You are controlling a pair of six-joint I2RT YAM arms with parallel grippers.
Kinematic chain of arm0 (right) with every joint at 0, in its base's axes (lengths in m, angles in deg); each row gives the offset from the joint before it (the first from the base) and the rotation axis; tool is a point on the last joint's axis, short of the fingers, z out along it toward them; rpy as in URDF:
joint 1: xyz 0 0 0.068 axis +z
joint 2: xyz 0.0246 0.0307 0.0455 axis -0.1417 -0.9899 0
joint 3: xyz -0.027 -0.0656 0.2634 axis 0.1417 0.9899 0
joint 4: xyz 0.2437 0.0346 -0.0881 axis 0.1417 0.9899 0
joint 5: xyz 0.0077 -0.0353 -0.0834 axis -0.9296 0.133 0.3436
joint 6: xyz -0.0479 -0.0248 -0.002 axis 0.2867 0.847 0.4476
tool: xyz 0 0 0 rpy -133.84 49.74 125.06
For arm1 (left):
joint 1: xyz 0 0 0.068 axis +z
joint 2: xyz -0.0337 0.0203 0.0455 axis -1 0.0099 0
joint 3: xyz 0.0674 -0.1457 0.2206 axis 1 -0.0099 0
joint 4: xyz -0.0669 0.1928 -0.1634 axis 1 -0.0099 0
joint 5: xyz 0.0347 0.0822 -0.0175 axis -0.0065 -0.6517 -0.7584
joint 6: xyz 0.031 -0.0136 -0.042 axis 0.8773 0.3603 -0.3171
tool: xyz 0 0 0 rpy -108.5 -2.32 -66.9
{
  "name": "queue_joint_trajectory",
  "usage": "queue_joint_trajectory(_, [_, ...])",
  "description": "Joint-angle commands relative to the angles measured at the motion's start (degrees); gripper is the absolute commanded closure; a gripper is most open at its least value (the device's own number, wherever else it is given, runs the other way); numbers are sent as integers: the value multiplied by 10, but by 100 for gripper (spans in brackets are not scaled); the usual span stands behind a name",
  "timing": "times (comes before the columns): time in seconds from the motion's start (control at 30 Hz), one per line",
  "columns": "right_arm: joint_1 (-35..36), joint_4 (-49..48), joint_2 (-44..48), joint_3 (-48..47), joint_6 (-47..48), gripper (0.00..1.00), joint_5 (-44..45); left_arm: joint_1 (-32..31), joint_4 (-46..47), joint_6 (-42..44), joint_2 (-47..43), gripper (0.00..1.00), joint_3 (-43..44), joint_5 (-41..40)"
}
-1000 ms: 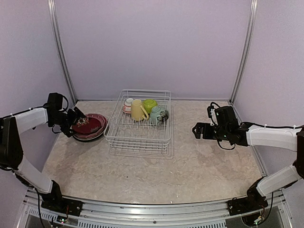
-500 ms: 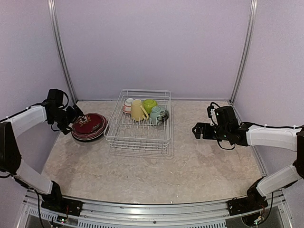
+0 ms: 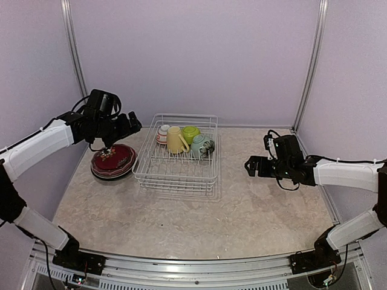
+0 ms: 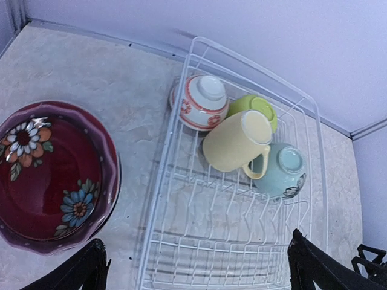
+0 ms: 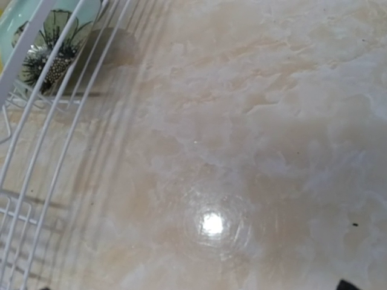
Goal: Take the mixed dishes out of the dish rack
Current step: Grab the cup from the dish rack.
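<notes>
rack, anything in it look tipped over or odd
Only the mug stands out. It is upside down at the back of the rack, among the bowls, rather than standing upright. Nothing looks spilled or broken.

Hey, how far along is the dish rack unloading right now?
Partly done. The dark red plates sit stacked on the table left of the dish rack. Nothing is in hand: the left hand hovers open near the plates and rack, and the right hand is open right of the rack. Left to unload: the pale yellow mug, lime green bowl, pinkish bowl and pale green bowl.
</notes>
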Motion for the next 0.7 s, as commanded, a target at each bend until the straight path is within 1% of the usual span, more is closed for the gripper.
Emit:
queue_joint_trajectory(0.0, [8,-9,6,0,1,0,-4,-53,-11,61,53,1,68,-52])
queue_joint_trajectory(0.1, [8,-8,9,4,1,0,-1,-83,-15,85,106,1,116,-46])
queue_joint_trajectory(0.23, [8,0,23,9,1,0,4,-105,-31,101,174,1,186,-7])
queue_joint_trajectory(0.47, [8,12,45,17,5,0,22,-111,-77,111,291,1,312,2])
queue_joint_trajectory(0.67, [8,16,39,13,7,0,27,-109,-122,131,389,1,425,-6])
